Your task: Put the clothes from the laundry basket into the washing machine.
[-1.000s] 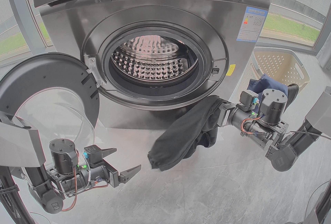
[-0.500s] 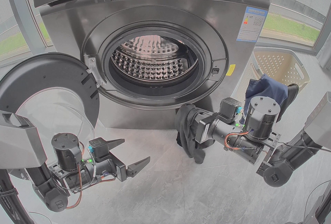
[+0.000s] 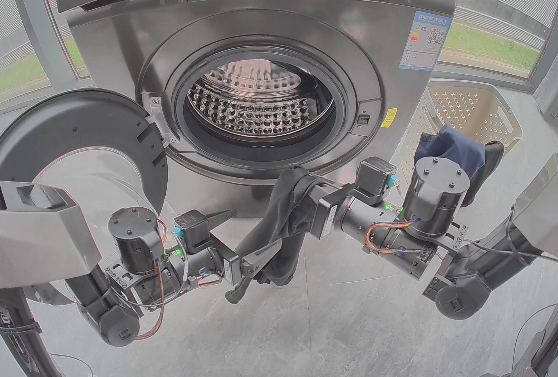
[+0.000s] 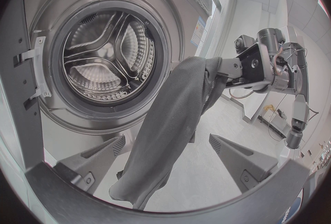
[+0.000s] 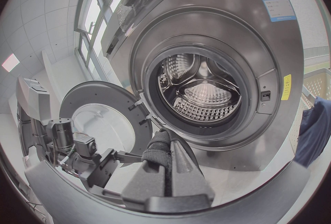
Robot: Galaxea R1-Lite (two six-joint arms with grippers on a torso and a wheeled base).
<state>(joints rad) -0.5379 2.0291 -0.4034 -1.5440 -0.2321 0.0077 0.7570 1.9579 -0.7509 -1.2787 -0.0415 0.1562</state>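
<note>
The right claw point(image 3: 303, 193) is clenched on a dark grey garment point(image 3: 280, 224). In the right wrist view its two fingers point(image 5: 184, 166) stand pressed together with a fold of the cloth point(image 5: 157, 147) pinched between them. This claw is in front of the washing machine point(image 3: 116, 41), just below the lower rim of its round opening point(image 3: 258, 99).

The left claw point(image 3: 247, 237) is released, its fingers spread wide. It is lower than the right claw and towards the machine's hinge side. In the left wrist view the garment point(image 4: 172, 114) hangs down through the gap between this claw's two fingers point(image 4: 103, 154). In the head view the lower finger overlaps the cloth, but I cannot tell if it touches.

The garment is one long, limp piece, bunched where the right claw grips it and draped downwards from there. Its lower end hangs free above the grey floor point(image 3: 349, 326) in front of the machine. It is wholly outside the drum.

The machine's door point(image 3: 75, 128) stands swung fully open on the hinge side, and the bare steel drum shows inside. On the machine's other side, set against its flank, is the beige laundry basket point(image 3: 476, 111). A blue garment point(image 3: 450, 146) is draped over its near rim.
</note>
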